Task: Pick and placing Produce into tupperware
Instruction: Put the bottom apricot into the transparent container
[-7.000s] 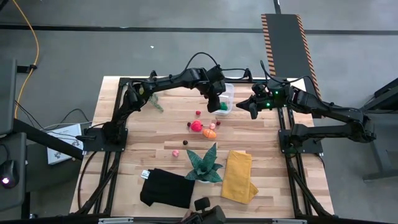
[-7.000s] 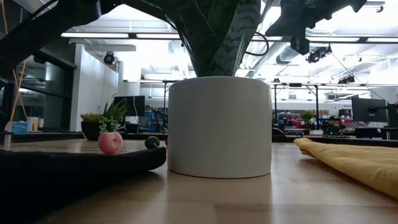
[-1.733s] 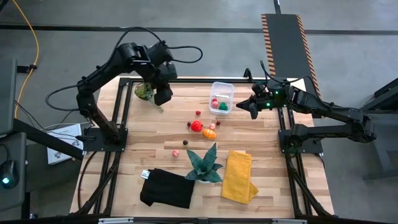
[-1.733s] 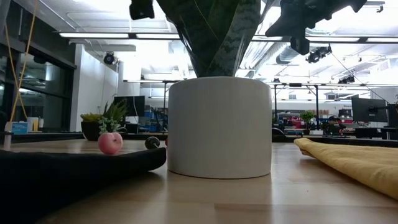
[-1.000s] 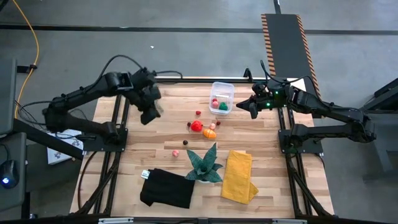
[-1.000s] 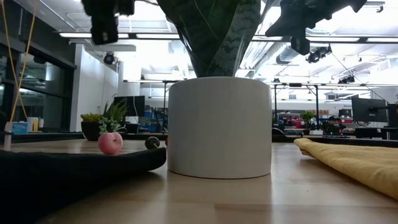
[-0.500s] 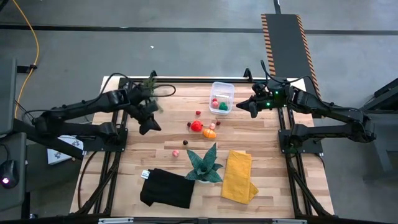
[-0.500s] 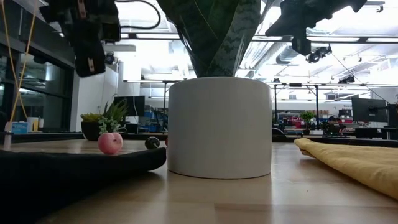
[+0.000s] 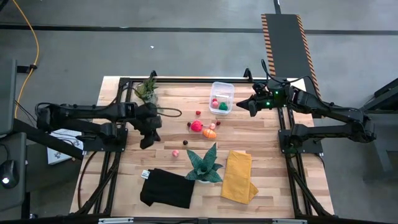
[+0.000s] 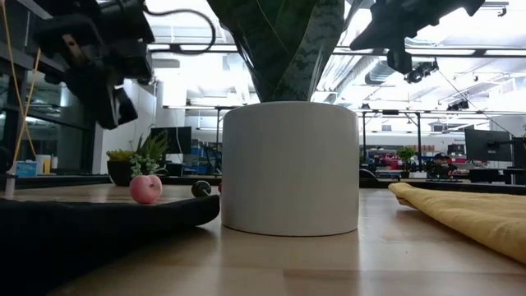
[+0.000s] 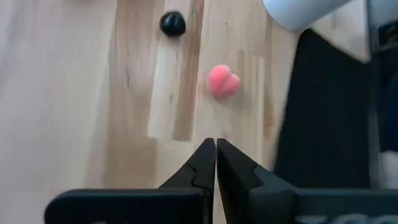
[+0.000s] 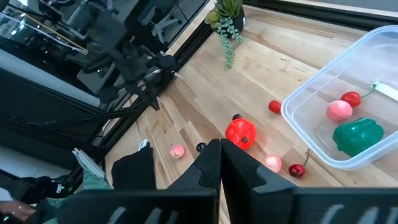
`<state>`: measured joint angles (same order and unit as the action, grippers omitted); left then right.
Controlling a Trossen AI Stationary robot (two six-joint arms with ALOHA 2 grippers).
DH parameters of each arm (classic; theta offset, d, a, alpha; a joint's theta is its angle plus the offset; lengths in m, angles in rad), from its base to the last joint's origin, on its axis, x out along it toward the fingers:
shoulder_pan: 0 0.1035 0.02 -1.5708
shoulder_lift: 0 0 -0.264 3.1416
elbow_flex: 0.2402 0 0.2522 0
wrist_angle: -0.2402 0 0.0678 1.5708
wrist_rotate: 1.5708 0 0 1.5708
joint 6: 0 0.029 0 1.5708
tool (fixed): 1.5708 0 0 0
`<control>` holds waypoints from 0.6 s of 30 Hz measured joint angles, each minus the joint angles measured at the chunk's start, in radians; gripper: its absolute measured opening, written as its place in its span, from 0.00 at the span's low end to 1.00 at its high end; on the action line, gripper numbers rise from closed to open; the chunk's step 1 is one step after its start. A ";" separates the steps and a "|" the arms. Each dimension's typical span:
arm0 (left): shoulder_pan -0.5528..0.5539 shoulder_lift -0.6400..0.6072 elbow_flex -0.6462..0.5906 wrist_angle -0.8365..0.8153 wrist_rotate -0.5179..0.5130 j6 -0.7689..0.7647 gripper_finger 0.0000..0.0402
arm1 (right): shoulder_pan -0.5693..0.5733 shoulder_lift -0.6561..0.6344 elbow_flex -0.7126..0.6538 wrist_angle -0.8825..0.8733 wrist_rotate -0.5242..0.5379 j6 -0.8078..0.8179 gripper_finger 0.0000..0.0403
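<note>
The clear tupperware (image 9: 222,98) stands at the far middle of the table and holds a green (image 12: 357,137), a pink (image 12: 339,110) and a red piece (image 12: 351,98). Loose produce lies nearer: a red piece (image 9: 196,126), an orange one (image 9: 209,132), a small pink one (image 9: 175,153) and a dark ball (image 9: 185,143). My left gripper (image 9: 146,142) hangs shut above the wood, left of the pink piece (image 11: 222,81) and the dark ball (image 11: 173,23), touching neither. My right gripper (image 9: 240,107) hovers shut just right of the tupperware (image 12: 348,155).
A teal spiky plant in a white pot (image 9: 204,165) stands near the front, with a folded yellow cloth (image 9: 238,176) to its right and a black cloth (image 9: 166,188) to its left. A small leafy potted plant (image 9: 147,89) stands at the far left.
My left gripper has come down and toward the table's near edge, has shut, and now hangs low, close to the small pink piece and the dark ball. The leafy potted plant at the far left, covered by that arm before, now shows.
</note>
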<state>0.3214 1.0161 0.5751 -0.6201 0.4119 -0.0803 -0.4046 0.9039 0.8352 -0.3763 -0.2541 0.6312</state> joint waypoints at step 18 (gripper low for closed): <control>-0.240 0.001 0.000 0.137 -0.271 0.050 0.34 | 0.000 0.000 0.000 0.000 0.088 -0.021 0.00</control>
<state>0.0815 1.0174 0.5755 -0.4830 0.1410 -0.0303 -0.4046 0.9039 0.8352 -0.3759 -0.1662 0.6098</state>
